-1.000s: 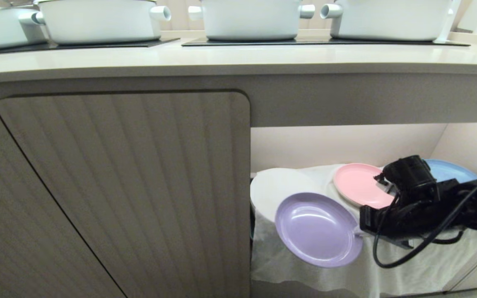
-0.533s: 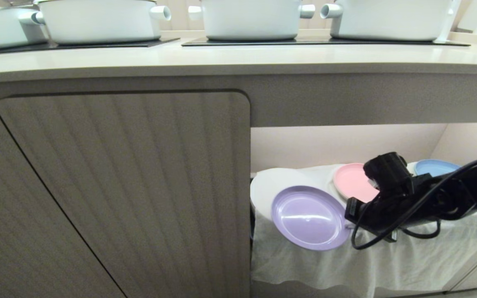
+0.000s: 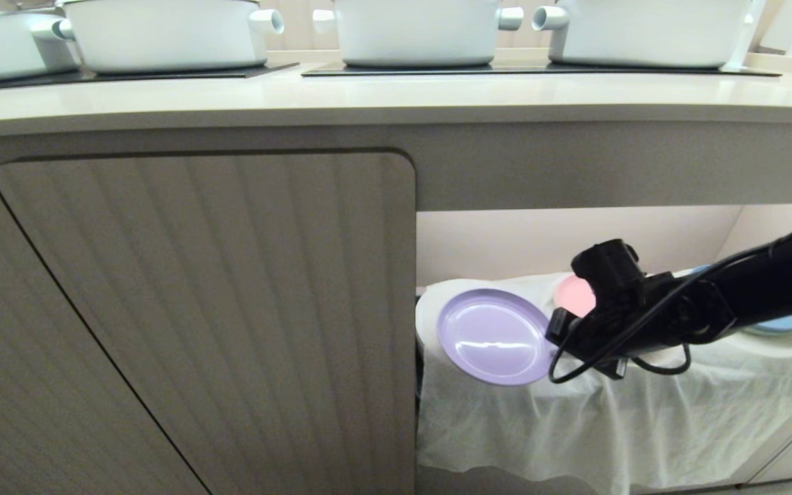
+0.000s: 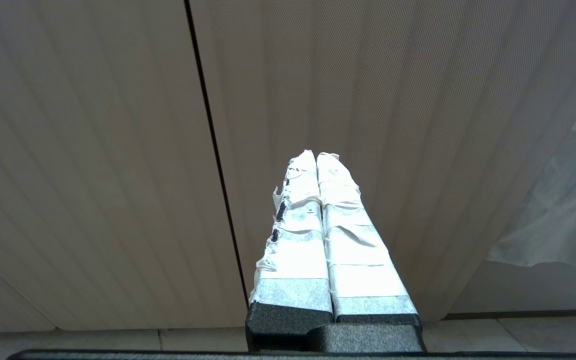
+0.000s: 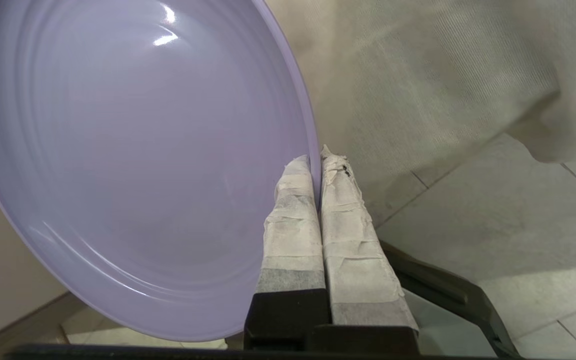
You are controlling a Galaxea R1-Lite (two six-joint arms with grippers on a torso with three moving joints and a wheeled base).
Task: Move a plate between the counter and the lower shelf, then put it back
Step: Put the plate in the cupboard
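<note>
The lilac plate (image 3: pixel 494 335) hangs tilted in the air at the front of the lower shelf (image 3: pixel 712 357), near the opening's left side. My right gripper (image 3: pixel 553 338) is shut on the plate's right rim, reaching in from the right. In the right wrist view the plate (image 5: pixel 133 165) fills the left half of the frame and its rim is pinched between the taped fingers (image 5: pixel 293 220) of the right gripper (image 5: pixel 316 157). The beige counter (image 3: pixel 396 100) runs across above. My left gripper (image 4: pixel 316 156) is shut on nothing, pointing at a ribbed cabinet door (image 4: pixel 393 100).
A pink plate (image 3: pixel 573 294) and a blue plate (image 3: pixel 777 323) lie on the shelf's white cloth (image 3: pixel 609 419). White pots (image 3: pixel 162 34) stand on black hob panels (image 3: pixel 506 69). The closed ribbed door (image 3: pixel 217 316) borders the opening on the left.
My right arm has moved the lilac plate to the left and further in, away from the cloth's hanging front, and now covers more of the pink and blue plates.
</note>
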